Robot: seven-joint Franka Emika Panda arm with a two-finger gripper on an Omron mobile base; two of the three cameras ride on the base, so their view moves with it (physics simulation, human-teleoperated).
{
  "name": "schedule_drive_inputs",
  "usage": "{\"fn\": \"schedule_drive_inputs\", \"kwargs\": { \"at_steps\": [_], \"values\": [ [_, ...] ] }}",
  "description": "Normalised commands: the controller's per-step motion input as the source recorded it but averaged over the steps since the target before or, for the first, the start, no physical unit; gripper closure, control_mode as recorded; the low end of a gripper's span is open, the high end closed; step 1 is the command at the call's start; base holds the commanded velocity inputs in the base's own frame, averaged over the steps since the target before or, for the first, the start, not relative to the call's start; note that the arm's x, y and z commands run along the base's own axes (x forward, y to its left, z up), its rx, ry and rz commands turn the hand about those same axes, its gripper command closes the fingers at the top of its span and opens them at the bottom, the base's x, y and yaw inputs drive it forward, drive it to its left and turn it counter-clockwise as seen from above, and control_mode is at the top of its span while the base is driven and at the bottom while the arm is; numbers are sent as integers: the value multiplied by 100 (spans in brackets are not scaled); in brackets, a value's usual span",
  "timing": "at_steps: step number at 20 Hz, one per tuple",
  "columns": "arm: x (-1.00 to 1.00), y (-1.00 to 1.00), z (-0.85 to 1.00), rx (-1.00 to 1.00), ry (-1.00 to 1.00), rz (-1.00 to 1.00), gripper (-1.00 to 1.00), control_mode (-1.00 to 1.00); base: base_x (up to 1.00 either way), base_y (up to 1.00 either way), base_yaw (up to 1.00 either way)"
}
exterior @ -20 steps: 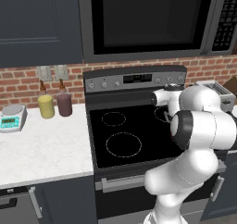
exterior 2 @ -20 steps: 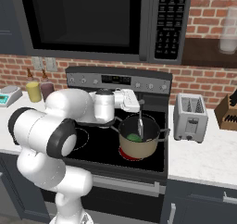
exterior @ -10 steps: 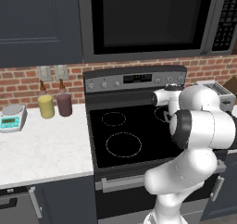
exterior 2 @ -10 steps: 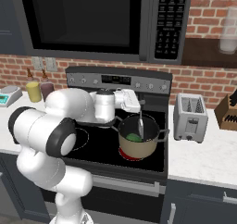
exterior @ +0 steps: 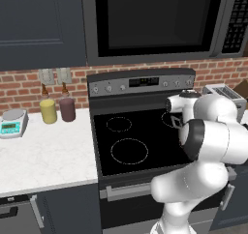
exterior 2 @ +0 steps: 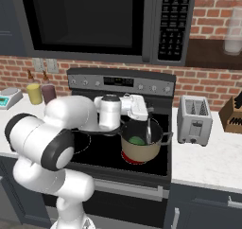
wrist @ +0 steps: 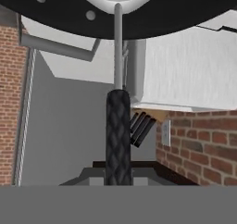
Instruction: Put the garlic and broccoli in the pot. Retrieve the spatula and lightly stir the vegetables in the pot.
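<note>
Little shift since earlier frame: wrist eased slightly, pot (exterior 2: 141,145) unmoved on right front burner of stove (exterior 2: 156,162). Gripper (exterior 2: 148,123) pinches spatula (exterior 2: 148,130) by black textured handle, jaws pressed tight on it. Tool hangs near-vertical, head down inside pot, likely so blade can sweep bottom. Broccoli (exterior 2: 137,140) lies inside pot beside shaft. Garlic position: cannot tell. Toaster (exterior 2: 194,119) near, right of pot.

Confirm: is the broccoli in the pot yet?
In. The broccoli lies green inside the pot on the stove, beside the spatula.
</note>
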Motion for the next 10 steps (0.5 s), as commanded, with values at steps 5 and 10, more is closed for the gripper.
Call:
{"fn": "schedule_drive_inputs", "kwargs": {
  "at_steps": [5, 10],
  "values": [
    [-24, -25, -17, 0, 0, -9, 100, -100, 0, 0, 0],
    [1, -8, -44, 0, 0, -8, 100, -100, 0, 0, 0]
  ]
}}
